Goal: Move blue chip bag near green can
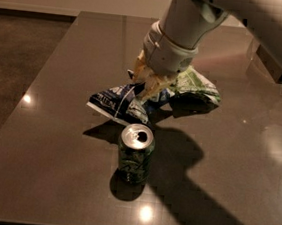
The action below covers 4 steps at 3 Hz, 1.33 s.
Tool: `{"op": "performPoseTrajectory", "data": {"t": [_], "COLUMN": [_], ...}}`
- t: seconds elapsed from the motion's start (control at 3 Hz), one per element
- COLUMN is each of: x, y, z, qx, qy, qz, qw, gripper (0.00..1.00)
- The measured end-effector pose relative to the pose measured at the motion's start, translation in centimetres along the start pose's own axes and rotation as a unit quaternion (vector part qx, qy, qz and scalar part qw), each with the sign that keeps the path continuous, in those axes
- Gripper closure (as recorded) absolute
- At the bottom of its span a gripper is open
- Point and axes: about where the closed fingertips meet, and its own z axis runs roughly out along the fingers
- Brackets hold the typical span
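One tool (151,89) is releasing blue chip bag (115,104) (stretching leftward).

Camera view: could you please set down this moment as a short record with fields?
gripper: over the table's middle, opening at the blue chip bag's right end
blue chip bag: being released, crumpled, just behind the green can
green can: upright, nearest the camera
light green and white snack bag: lying to the right of the gripper
table: dark and glossy
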Motion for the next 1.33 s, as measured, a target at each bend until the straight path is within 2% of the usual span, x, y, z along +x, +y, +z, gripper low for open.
{"op": "performPoseTrajectory", "data": {"t": [0.33, 1.0, 1.33], "x": [-0.83, -1.03, -1.04], "y": [2.23, 1.94, 1.93], "z": [-0.41, -0.47, -0.47], "qx": [-0.004, 0.000, 0.000], "qy": [-0.004, -0.002, -0.002], "qz": [-0.030, -0.030, -0.030], "qw": [0.9995, 0.9995, 0.9995], "gripper": [0.46, 0.00, 0.00]}}
